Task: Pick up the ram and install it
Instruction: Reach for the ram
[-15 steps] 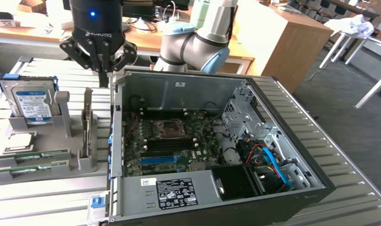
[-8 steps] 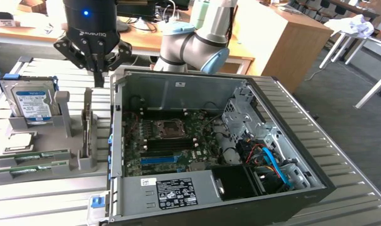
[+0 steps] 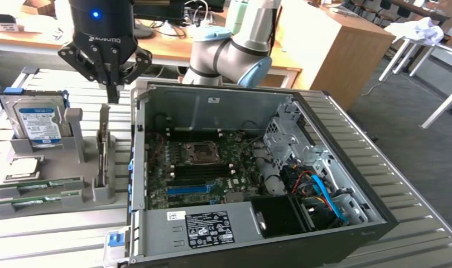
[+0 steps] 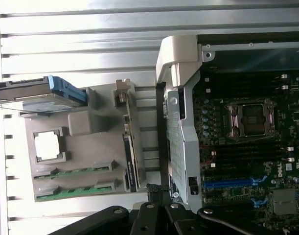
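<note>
An expansion card (image 3: 102, 149) stands on edge in a slot of the grey holder (image 3: 76, 146), on the exterior view's left of the open computer case (image 3: 308, 167). In the wrist view this card (image 4: 129, 164) is seen edge-on, with a sticker on its side. Two green ram sticks (image 3: 40, 186) stand on edge at the holder's front. My gripper (image 3: 113, 96) hangs shut and empty just above the far end of the upright card; the gripper (image 4: 159, 203) is apart from it. The motherboard's memory slots (image 3: 203, 169) lie bare below the processor socket (image 3: 198, 151).
A silver hard drive (image 3: 34, 121) with a blue-white label stands at the holder's back, with a square processor chip (image 3: 23, 168) in front of it. The case wall (image 3: 139, 145) rises right beside the holder. Everything rests on a slatted metal table (image 3: 54, 234).
</note>
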`<state>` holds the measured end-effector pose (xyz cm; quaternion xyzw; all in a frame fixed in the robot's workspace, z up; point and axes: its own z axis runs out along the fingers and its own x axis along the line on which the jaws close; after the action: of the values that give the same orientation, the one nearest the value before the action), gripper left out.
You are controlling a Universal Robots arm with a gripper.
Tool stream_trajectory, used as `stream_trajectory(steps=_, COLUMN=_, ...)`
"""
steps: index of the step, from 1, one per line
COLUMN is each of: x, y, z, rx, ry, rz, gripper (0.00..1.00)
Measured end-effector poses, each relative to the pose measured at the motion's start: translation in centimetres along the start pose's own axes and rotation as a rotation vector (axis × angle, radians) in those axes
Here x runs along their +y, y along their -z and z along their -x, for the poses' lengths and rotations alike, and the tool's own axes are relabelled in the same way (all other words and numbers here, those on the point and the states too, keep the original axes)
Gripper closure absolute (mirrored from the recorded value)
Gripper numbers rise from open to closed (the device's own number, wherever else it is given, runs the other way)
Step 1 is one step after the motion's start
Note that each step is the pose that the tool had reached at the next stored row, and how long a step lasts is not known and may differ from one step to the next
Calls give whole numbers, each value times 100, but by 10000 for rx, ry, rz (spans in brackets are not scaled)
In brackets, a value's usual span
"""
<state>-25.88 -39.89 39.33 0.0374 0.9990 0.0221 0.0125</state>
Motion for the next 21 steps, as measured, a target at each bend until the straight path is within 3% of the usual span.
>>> stream_trajectory(steps=21, x=-18, y=6, z=-248, rx=0, ry=0, rz=0, gripper=90)
